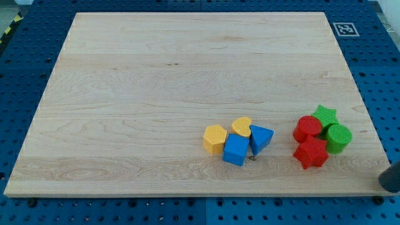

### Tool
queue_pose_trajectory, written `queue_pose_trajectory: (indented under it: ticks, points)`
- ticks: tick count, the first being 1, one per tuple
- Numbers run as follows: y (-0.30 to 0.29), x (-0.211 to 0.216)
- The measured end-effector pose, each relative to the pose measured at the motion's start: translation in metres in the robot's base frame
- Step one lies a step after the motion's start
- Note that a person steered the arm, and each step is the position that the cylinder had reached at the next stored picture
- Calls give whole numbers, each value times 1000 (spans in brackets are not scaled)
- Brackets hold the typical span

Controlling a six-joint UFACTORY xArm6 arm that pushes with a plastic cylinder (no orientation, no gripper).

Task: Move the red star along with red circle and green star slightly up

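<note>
**Near the lower right corner: red and green cluster, rod at the edge**

Toward the view's right, low on the wooden board (pixel 156 81), four blocks sit packed together. The red star (pixel 311 153) is the lowest of them, a chunky star with blunt points. Just above it and slightly to the view's left is the red circle (pixel 307 128), a short round block touching the star. The green star (pixel 325 115) sits highest in the group, against the red circle's upper right side. A green circle (pixel 338 137) closes the cluster on the view's right, touching the green star and the red star.

My tip cannot be made out: only a dark, blurred piece of the rod (pixel 390 177) shows at the view's right edge, below and to the right of the red star, and its very end is not clear. It stands apart from the cluster, touching no block, and holds nothing.

A second group lies to the view's left of the red blocks, with a clear gap between: a yellow hexagon (pixel 214 138), a yellow heart (pixel 242 126), a blue cube (pixel 236 150) and a blue triangle (pixel 260 138), all touching their neighbours.

Above the cluster the board is bare wood up to its top edge, so there is wide room toward the view's top. The board's right edge runs close beside the green circle, and the bottom edge is near below the red star
</note>
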State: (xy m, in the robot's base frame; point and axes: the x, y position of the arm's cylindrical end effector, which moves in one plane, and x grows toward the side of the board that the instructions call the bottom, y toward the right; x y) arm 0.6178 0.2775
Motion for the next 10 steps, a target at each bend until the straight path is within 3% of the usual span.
queue_pose_trajectory:
  ticks: [4, 8, 10]
  points:
    - [-106, -1]
    - [-104, -44]
    - [-79, -35]
